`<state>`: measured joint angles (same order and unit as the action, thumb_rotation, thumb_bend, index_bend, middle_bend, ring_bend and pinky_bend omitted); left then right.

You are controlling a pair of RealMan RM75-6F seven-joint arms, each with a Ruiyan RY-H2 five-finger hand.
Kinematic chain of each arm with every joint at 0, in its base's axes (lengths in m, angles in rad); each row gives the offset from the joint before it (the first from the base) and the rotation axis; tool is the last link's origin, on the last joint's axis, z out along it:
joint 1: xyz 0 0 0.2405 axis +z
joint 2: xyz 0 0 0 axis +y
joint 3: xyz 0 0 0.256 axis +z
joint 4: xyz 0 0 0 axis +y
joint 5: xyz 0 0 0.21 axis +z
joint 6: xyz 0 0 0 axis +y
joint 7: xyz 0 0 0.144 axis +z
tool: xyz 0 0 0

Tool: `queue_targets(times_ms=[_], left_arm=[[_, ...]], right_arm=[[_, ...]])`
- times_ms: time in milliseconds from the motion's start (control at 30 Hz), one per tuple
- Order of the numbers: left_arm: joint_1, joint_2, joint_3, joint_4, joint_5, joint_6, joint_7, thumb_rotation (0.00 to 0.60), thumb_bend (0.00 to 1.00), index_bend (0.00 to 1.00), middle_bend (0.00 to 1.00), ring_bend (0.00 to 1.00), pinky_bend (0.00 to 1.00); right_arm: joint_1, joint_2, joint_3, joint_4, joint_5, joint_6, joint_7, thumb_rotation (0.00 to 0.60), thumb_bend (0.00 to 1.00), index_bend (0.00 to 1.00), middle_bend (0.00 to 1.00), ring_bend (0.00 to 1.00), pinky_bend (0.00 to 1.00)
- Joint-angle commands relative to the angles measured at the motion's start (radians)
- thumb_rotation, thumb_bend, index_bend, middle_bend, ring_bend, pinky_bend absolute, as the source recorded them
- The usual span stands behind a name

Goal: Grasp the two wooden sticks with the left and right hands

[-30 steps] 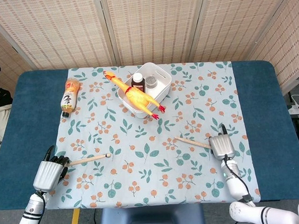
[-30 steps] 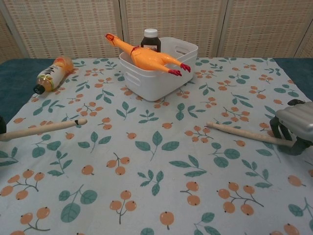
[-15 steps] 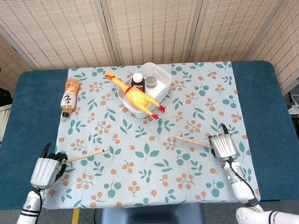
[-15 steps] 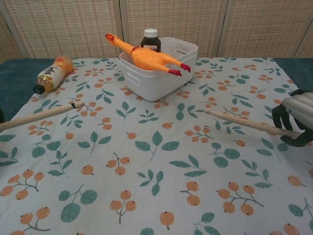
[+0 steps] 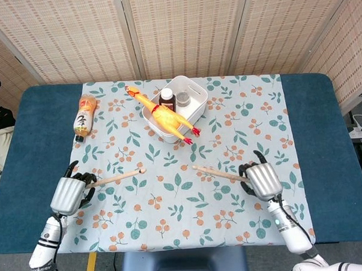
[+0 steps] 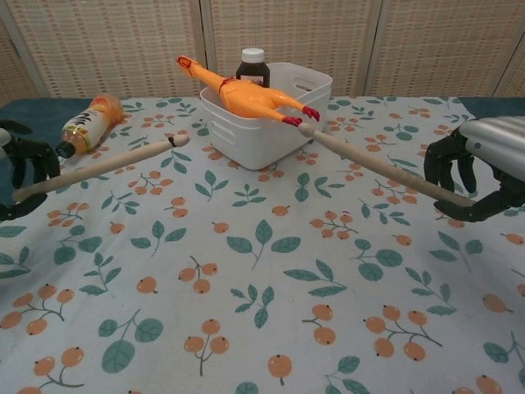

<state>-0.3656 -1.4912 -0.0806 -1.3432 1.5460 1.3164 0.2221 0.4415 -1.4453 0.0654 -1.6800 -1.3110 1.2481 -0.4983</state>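
Table (image 5: pixel 25 148), blue, with a leaf-and-berry cloth (image 5: pixel 228 115) spread over the middle.

White bin (image 5: pixel 195 108) at the far centre of the cloth. It holds a brown bottle (image 6: pixel 253 67) upright and a small jar (image 5: pixel 183 99). A rubber chicken (image 5: pixel 165 116) lies across the rim, head toward the far left, feet hanging over the near edge. Clutter, not part of the job.

Orange drink bottle (image 5: pixel 83 117) on its side at the far left edge of the cloth, well apart from both hands.

Left hand (image 5: pixel 69 193) near the left edge of the cloth, fingers curled around the butt of the left stick (image 5: pixel 118 176). The stick runs up and inward, and in the chest view its free end looks clear of the cloth. Gripped at the end, so most of its length sticks out.

Right hand (image 5: pixel 262 180) mirrors it, fingers wrapped around the end of the right stick (image 5: pixel 215 172). In the chest view its tip points toward the chicken's feet. It does not touch them.

Judgement: both sticks are in hand and apparently lifted, so the task looks about done. End grips leave long levers that could slip or swing into the bin.
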Motion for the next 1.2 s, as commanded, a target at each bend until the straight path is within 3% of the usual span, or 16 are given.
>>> queue_targets(times_ms=[33,333,567,833,1200], left_arm=[[-0.028,-0.003,-0.018,-0.056,-0.021,-0.034,0.037,0.6,0.61,0.83,0.92,0.55,0.14],[-0.041,-0.02,-0.025,-0.244,-0.015,-0.007,0.181,0.6,0.61,0.83,0.92,0.57,0.16],[-0.022,-0.041,-0.021,-0.322,-0.018,0.04,0.287,0.6,0.61,0.83,0.93,0.58,0.16],[-0.004,-0.035,0.034,-0.33,0.059,0.072,0.273,0.6,0.61,0.83,0.94,0.58,0.16],[0.004,-0.079,0.041,-0.264,0.127,0.112,0.383,0.6,0.61,0.83,0.94,0.58,0.16]], right_arm=[[0.012,0.018,-0.017,-0.054,-0.055,-0.018,0.02,0.6,0.44,0.95,0.81,0.57,0.13],[0.039,0.022,-0.025,-0.099,-0.107,-0.068,0.05,0.6,0.45,0.95,0.81,0.57,0.13],[0.049,0.049,-0.019,-0.124,-0.14,-0.079,0.103,0.6,0.46,0.95,0.81,0.57,0.13],[0.08,0.119,-0.014,-0.141,-0.139,-0.158,0.234,0.6,0.48,0.95,0.81,0.57,0.13],[0.096,0.154,-0.012,-0.153,-0.114,-0.201,0.264,0.6,0.48,0.95,0.81,0.57,0.13]])
